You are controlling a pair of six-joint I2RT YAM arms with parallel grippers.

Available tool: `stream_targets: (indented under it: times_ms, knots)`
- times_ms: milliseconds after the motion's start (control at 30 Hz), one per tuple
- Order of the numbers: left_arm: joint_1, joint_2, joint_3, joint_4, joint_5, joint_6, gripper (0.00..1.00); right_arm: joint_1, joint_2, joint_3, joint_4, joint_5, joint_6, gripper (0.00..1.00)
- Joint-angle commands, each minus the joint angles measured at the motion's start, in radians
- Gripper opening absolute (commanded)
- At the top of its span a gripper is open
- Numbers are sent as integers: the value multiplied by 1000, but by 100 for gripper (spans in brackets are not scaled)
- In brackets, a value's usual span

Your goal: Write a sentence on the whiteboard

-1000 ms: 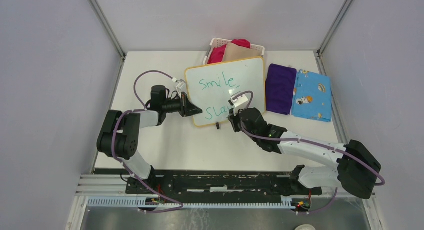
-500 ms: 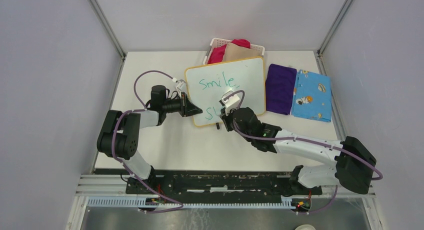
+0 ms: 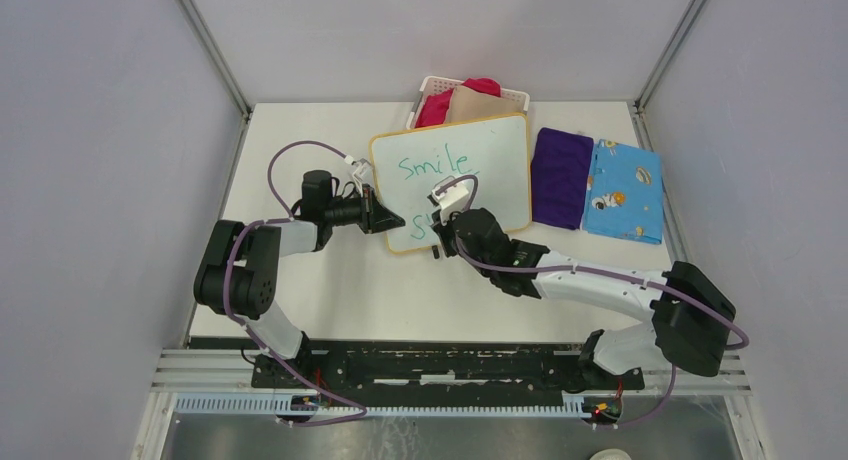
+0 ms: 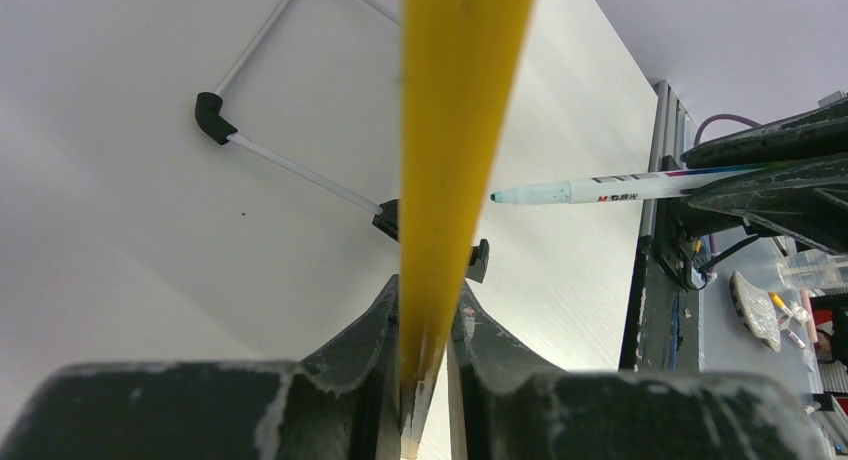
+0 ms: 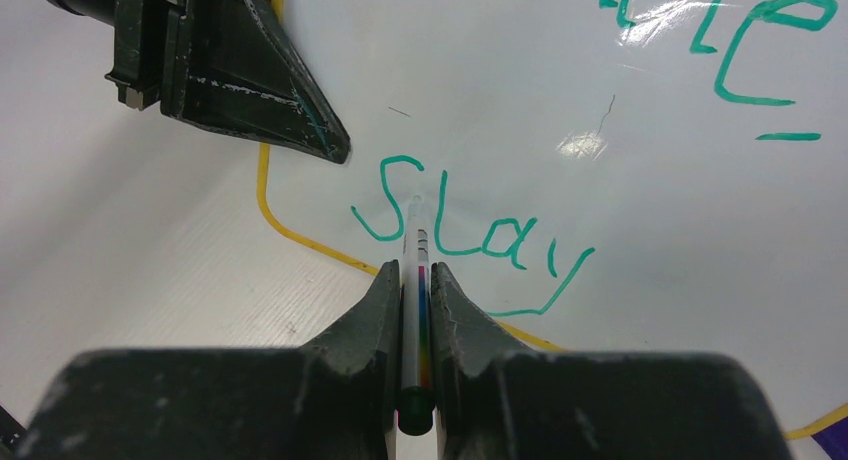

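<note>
1. White and shiny on its face, yellow round the edge: looks like a stiff, thin, light whiteboard [image 3: 497, 165].
2. Leans up on thin wire legs with small black feet [image 4: 209, 115], near the middle of the table [image 3: 330, 290], just in front of a white basket [image 3: 428, 82] and right beside a purple cloth [image 3: 560, 175].
3. Would likely slide or tip under a push, being so light. Calls for a hold on the hard frame, never on the slick white face.
4. Gets just that from the left gripper [image 4: 427, 292]: clamped tight on the yellow frame at the near left corner, holding it steady.
5. Needs a pen too: a thin marker [image 5: 418, 248], squeezed fast between the fingers of the right gripper [image 5: 415, 272], with its tip pointing at the board close to the big "S". Cannot tell if the tip touches.
6. Looks light, round and smooth, so could roll or slip. Best pinched mid-barrel, as it is now.
7. Shows a green sentence [image 5: 480, 238] only part done: "Smile" on top, "Stay" below with a line under it, and no "kind" yet.
8. May smear while the ink is wet, so best to keep fingers and cloth off the letters.
</note>
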Motion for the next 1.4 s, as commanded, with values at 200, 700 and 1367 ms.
stream_targets:
  times_ms: [200,700,1367]
  knots:
    - [-26,23,-3,-147,-103,76,2,-1,33,50,36,31,-7,0]
    - [-26,26,-1,-158,-107,82,2,-58,0,-19,28,51,24,0]
    - [-26,30,1,-158,-107,82,2,-167,-317,-193,51,104,13,0]
